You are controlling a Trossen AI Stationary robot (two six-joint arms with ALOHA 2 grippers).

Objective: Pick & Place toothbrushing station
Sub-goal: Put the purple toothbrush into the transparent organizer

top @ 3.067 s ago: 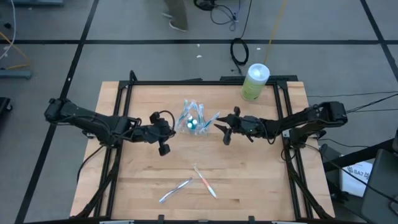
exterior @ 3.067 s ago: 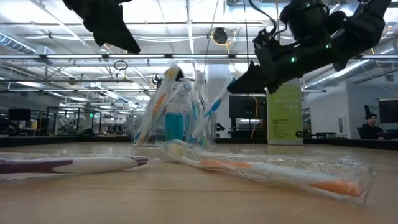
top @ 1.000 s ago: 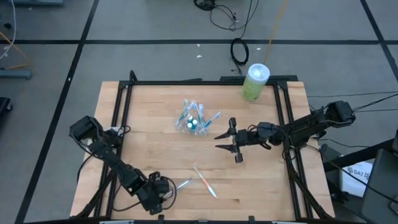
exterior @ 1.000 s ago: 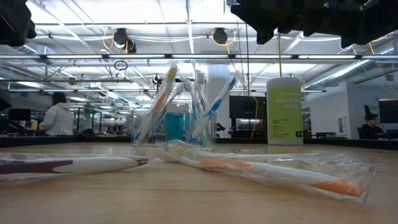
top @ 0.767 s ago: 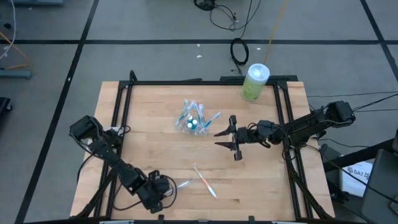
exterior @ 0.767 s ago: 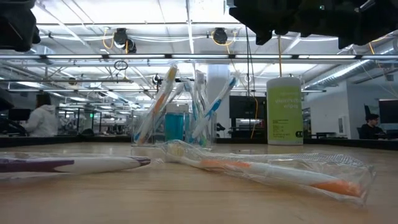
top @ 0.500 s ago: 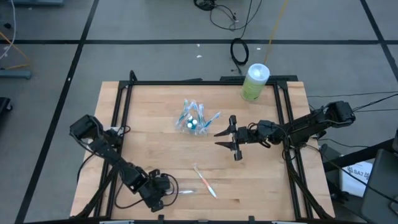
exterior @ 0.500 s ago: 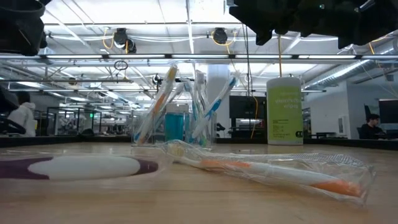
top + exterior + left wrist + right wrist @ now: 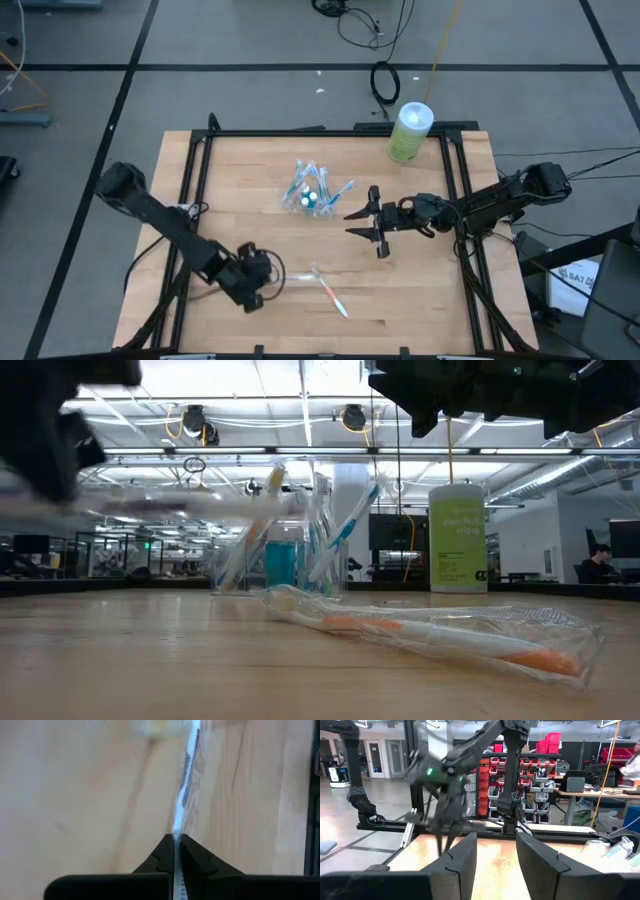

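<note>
A clear cup [image 9: 313,190] full of wrapped toothbrushes stands upright at the table's middle, and the low view also shows this cup [image 9: 285,560]. An orange toothbrush in a clear wrapper [image 9: 329,291] lies flat near the front edge. My left gripper [image 9: 264,282] hangs over the near left of the table, shut on a second wrapped toothbrush [image 9: 186,775], which shows as a blurred level streak [image 9: 190,505] in the low view. My right gripper [image 9: 353,224] hovers open to the right of the cup, pointing toward it with nothing between its fingers [image 9: 465,855]. My left gripper pinches the wrapped toothbrush between its two fingertips, near one end of the wrapper [image 9: 176,831]. The fingers slant down from the table's left, and the brush runs on ahead of them. It hangs roughly level, lifted clear of the table.
A tall pale-green canister with a white lid [image 9: 410,132] stands at the far right corner. A black frame [image 9: 200,150] runs along the table's edges. Bare wood [image 9: 420,290] lies at the near right.
My left gripper has shut on the wrapped toothbrush that lay at the near left. It then rose and went toward the far edge. The toothbrush first swung round on the table and is now lifted clear. The orange toothbrush and the cup have stayed put.
</note>
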